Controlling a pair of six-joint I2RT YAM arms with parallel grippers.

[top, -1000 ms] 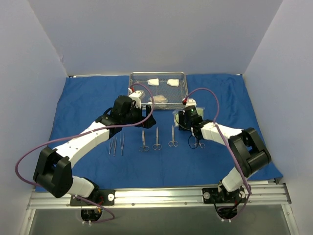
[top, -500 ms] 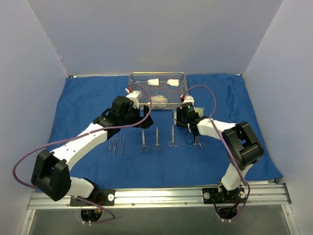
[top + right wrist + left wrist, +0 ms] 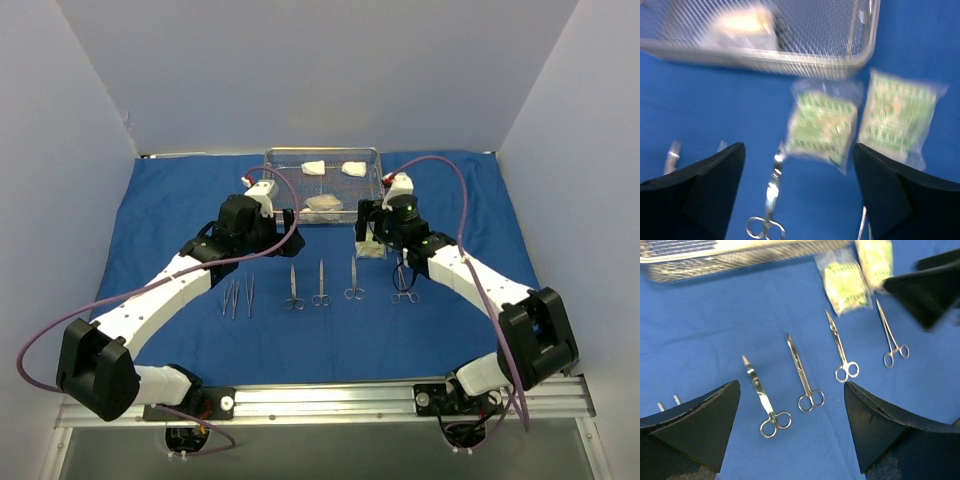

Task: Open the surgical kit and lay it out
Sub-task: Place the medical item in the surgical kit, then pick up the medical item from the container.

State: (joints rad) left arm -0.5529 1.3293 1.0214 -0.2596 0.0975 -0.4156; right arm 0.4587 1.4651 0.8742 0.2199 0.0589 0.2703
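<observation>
Found blue cloth (image 3: 170, 215) spread flat across table, mesh tray (image 3: 285, 172) at far edge, centre, holding gauze pads (image 3: 314, 167). Noted two packets (image 3: 822, 125) just off tray's near right corner; tweezers (image 3: 237, 297), scissors (image 3: 802, 377) and forceps (image 3: 403, 285) in a row mid-cloth. Logged right gripper (image 3: 799, 150) open above packets, left gripper (image 3: 790, 390) open above scissors, both empty.

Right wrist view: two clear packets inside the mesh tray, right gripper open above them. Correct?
No. The right wrist view shows both clear packets on the blue cloth just outside the mesh tray, not inside. Right gripper is open above them.
</observation>
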